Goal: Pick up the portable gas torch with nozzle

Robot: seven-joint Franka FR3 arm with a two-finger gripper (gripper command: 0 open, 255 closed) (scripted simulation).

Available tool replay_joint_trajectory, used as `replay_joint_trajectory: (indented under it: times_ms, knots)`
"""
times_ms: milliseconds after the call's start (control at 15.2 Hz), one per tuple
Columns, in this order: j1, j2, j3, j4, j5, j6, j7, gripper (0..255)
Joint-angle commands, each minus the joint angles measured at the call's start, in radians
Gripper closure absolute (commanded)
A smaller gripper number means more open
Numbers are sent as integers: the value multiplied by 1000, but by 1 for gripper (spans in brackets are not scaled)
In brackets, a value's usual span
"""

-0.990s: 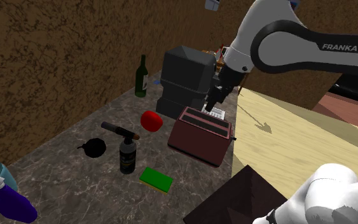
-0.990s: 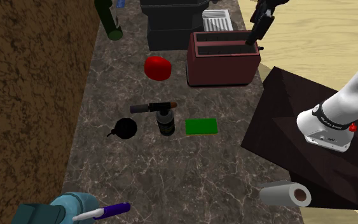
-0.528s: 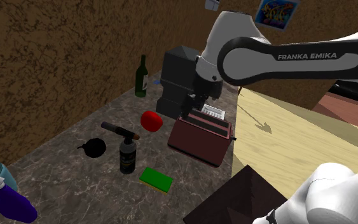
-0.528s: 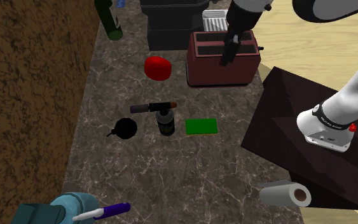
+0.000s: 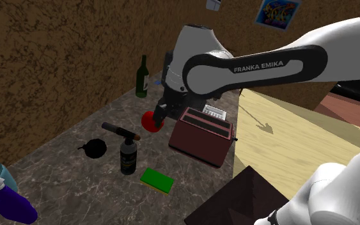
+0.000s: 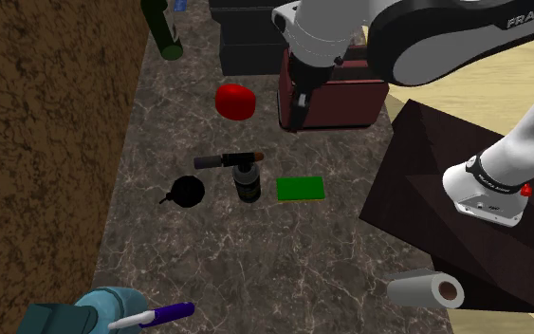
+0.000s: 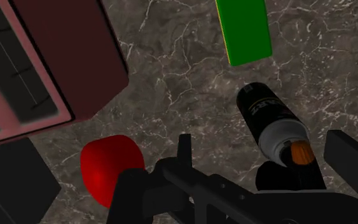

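gripper [image 6: 296, 112] – spread unclear – hangs near one gas torch [image 6: 247, 182], one toaster [image 5: 201, 137], one green block [image 6: 301, 188].

- My arm [image 5: 261, 64] is built from smooth, rounded white links, with dark grey shells wrapped over the joints.
- The long dark band on the upper link carries "FRANKA EMIKA" in white capitals, plain to read in the shoulder view. The second exterior view catches the start of the same lettering at its right edge.
- The base [image 6: 490, 180] is a fat white drum with a dark ring round it and a small red dot on its side.
- The wrist housing [image 6: 317, 33] is a pale, rounded casing.
- The end effector [image 5: 159, 117] is plain black all over and angular, with no markings I can make out.
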Motion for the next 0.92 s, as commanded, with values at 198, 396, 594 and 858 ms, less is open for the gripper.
replay_joint_trajectory:
  times_ms: [198,396,594,858]
  knots:
    - [33,177,36,120,-46,51,58,0]
    - [61,282,49,205,-80,67,93,0]
    - [79,344,52,248,-100,83,112,0]
    - [82,369,48,225,-111,130,118,0]
